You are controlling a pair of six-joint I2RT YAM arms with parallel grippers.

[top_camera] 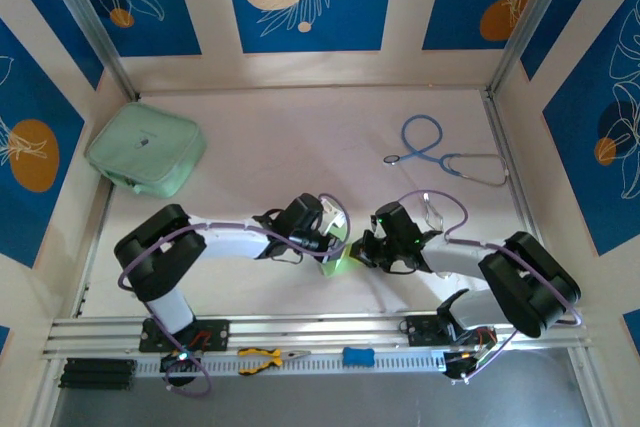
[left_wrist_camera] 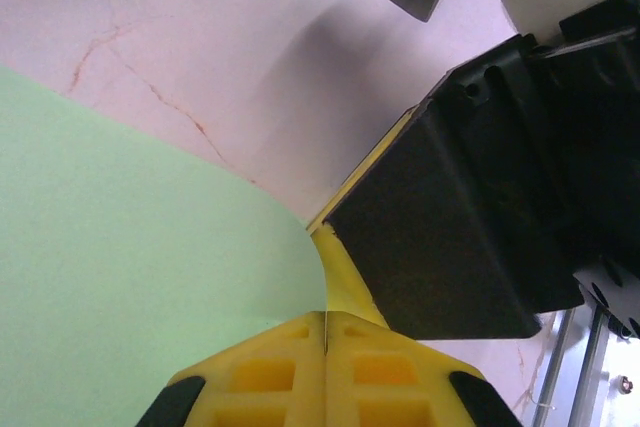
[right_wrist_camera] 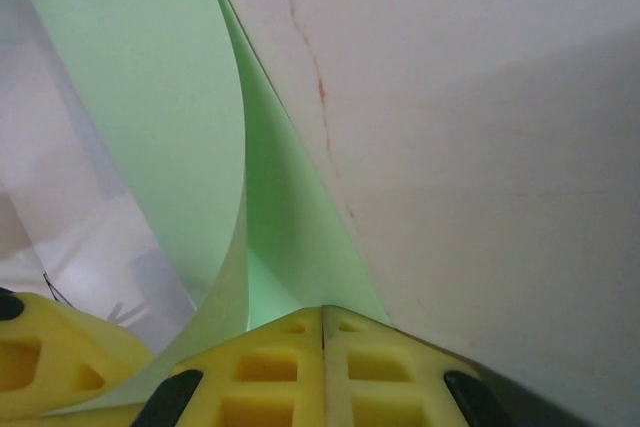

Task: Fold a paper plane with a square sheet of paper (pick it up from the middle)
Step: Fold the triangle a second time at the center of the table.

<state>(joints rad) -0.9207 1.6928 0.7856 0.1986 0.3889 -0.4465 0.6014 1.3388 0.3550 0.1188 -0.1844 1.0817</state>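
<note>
The square sheet of paper (top_camera: 336, 265) is light green and hangs low over the table centre, between my two grippers. My left gripper (top_camera: 335, 239) comes from the left and my right gripper (top_camera: 360, 249) from the right, their tips almost touching. In the left wrist view the yellow fingers (left_wrist_camera: 290, 367) are shut, with the paper's edge (left_wrist_camera: 130, 267) running into the seam between them. The right gripper's black body (left_wrist_camera: 470, 217) looms just beyond. In the right wrist view the fingers (right_wrist_camera: 360, 367) are shut on the curved, folded paper (right_wrist_camera: 280, 217).
A thick mint-green zip pouch (top_camera: 147, 150) lies at the back left. A blue stethoscope (top_camera: 440, 152) lies at the back right. Yellow-handled pliers (top_camera: 265, 356) and a blue tool (top_camera: 358, 356) rest on the front rail. Patterned walls enclose the table.
</note>
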